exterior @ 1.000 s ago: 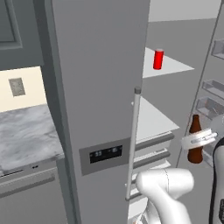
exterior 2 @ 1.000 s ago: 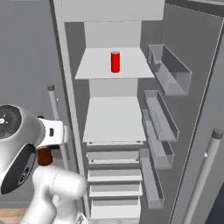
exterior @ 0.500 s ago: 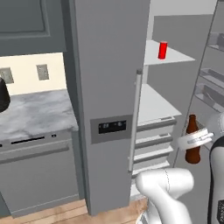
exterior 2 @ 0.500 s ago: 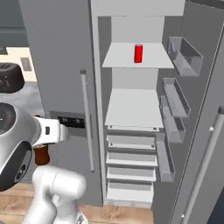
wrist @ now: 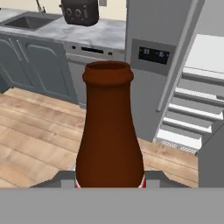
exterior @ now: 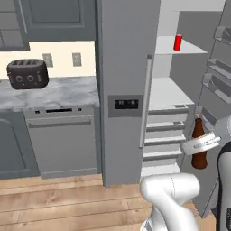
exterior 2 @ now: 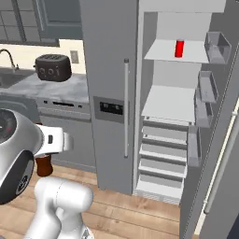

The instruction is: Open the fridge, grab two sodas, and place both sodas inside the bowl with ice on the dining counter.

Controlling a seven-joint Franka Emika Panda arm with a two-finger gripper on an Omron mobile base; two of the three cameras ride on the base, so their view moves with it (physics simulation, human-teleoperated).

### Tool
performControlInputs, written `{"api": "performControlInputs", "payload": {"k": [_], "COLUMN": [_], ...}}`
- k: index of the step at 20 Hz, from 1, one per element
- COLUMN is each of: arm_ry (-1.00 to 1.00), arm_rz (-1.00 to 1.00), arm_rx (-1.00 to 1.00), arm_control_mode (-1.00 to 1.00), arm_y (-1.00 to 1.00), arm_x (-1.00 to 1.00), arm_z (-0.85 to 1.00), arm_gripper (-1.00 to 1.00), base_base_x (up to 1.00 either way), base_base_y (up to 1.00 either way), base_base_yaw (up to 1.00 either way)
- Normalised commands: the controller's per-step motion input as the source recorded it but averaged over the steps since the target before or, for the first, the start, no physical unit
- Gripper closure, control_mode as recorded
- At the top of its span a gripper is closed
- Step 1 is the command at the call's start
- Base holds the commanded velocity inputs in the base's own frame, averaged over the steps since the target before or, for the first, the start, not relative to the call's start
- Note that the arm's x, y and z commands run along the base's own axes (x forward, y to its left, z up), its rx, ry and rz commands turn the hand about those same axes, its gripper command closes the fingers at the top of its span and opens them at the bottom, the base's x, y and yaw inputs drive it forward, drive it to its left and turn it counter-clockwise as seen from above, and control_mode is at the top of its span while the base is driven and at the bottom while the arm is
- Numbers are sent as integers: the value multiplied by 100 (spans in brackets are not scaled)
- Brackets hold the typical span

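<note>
Toaster (exterior: 27,74): stood at the far left of the left base view, dark, on the marble worktop (exterior: 58,92) below a cream wall with two outlets.
Dishwasher (exterior: 63,140): sat under that worktop, grey front with a dark slot along its top, just beside the fridge.
Floor (exterior: 54,203): pale wood planks ran in front of the cabinets and the fridge.
Fridge (exterior: 126,67): tall and grey; its left door was closed, with a dark display panel (exterior: 126,104) and a long vertical bar handle (exterior: 145,101); its right door stood swung open, showing white shelves and drawers inside.
Red can (exterior: 177,42): stood upright on the upper white shelf inside the open fridge, near the shelf's front edge, apart from everything else.
Door bins (exterior 2: 205,91): grey trays lined the inner side of the open door, seen in the right base view.
Brown bottle (exterior: 198,143): stood upright outside the fridge, in front of the open door at the right of the left base view, off the shelves and clear of the floor; the hand view looked down its neck and open rim.
Gripper (exterior: 201,143): clenched around the brown bottle's middle, one finger on each side, holding it in the air.
</note>
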Motion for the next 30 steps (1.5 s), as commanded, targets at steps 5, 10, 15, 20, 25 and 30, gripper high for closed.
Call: {"api": "performControlInputs", "payload": {"k": [5, 10, 15, 20, 25, 30], "arm_ry": [0, 0, 0, 0, 0, 0], "arm_rz": [0, 0, 0, 0, 0, 0], "arm_rx": [0, 0, 0, 0, 0, 0], "arm_control_mode": [100, 100, 100, 100, 100, 100], "arm_y": [0, 0, 0, 0, 0, 0], "arm_x": [0, 0, 0, 0, 0, 0], "arm_z": [0, 0, 0, 0, 0, 0], "arm_gripper": [100, 100, 100, 100, 100, 100], "base_base_x": [-72, -55, -44, -34, -26, -24], "base_base_y": [14, 24, 29, 40, 46, 60], "base_base_yaw": [38, 41, 43, 43, 44, 44]}}
